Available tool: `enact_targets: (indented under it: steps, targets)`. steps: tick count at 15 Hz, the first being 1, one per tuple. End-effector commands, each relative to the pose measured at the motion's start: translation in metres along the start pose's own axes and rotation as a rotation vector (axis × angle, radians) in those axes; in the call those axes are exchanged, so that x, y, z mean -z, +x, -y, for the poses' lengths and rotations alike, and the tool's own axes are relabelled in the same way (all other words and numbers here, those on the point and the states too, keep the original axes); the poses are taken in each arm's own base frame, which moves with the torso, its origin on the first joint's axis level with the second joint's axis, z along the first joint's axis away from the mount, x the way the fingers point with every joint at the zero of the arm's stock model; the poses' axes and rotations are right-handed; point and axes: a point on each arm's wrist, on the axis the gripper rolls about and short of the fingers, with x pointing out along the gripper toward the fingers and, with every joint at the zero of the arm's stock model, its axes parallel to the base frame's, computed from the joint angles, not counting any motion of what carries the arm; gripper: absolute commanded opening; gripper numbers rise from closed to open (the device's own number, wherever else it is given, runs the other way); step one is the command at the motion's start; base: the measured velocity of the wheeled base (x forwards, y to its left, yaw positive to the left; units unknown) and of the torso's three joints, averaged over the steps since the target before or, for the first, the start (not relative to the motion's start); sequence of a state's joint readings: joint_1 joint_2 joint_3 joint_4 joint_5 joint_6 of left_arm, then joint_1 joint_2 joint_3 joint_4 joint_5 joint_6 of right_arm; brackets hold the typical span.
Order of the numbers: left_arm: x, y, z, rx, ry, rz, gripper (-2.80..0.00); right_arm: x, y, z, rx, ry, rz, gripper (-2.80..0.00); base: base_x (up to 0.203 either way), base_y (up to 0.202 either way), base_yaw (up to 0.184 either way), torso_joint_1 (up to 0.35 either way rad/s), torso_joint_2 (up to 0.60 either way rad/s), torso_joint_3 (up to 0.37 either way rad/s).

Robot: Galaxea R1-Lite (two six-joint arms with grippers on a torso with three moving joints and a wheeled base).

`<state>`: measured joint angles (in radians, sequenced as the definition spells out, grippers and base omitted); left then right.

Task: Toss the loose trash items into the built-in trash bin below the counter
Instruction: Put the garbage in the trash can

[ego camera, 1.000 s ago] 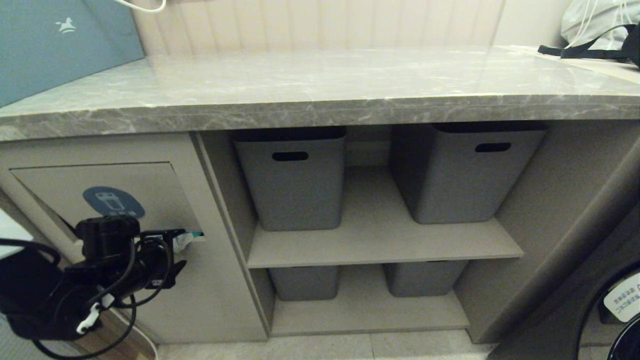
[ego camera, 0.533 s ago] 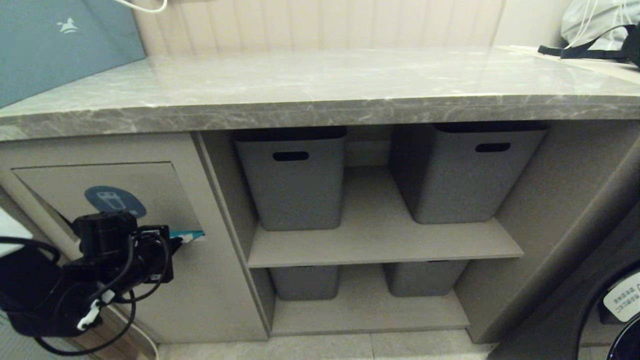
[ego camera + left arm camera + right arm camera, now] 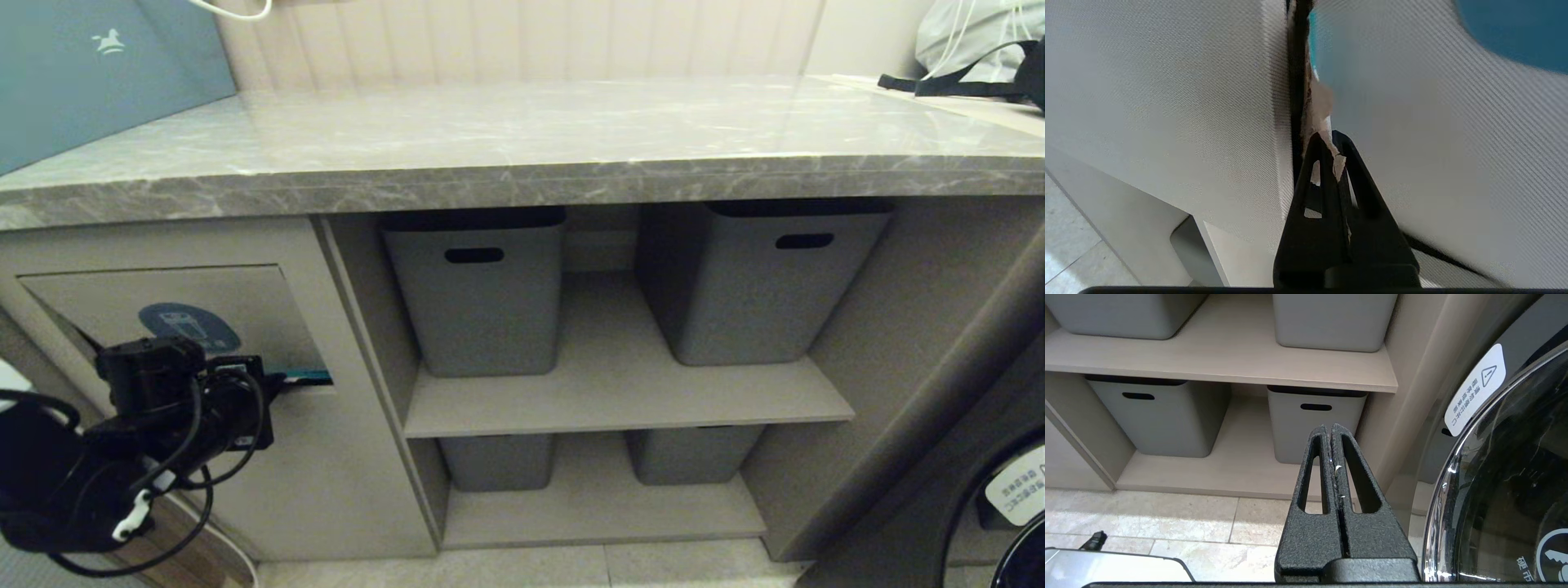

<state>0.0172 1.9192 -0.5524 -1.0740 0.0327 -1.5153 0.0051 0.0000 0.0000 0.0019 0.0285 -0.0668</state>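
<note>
Grey marble surface (image 3: 522, 139) with white veins and thick edge. On it: blue-grey bag (image 3: 90, 73) with white horse logo, above the left hand (image 3: 273, 382); pale bundle with black straps (image 3: 971, 49) at the far end, well apart from that hand.

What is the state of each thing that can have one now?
Left claw: shut on the packet, at the flap's lower edge.
Packet: caught in the gap at the flap's edge, part still outside.
Flap: nearly closed.
Right claw: shut, empty, parked low.
Tubs: on shelves, upright.
</note>
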Motion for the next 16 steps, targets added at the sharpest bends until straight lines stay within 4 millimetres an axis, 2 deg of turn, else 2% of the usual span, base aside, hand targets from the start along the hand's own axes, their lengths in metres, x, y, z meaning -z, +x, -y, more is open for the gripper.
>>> enact_targets:
  steps: [1, 8, 16]
  targets:
    - [-0.001, -0.003, 0.004, 0.018, -0.009, 0.012, -2.80, 0.000, 0.000, 0.000, -0.002, -0.001, 0.001, -2.80, 0.000, 0.000, 0.000, 0.000, 0.00, 0.000]
    - [-0.002, 0.003, 0.014, 0.090, -0.013, 0.031, -2.80, 0.000, 0.000, 0.000, 0.000, -0.001, 0.001, -2.80, 0.000, 0.000, 0.000, 0.000, 0.00, 0.000]
    - [-0.002, 0.049, 0.015, 0.121, 0.013, 0.040, -2.80, 0.000, 0.000, 0.000, -0.002, -0.001, 0.001, -2.80, 0.000, 0.000, 0.000, 0.000, 0.00, 0.000]
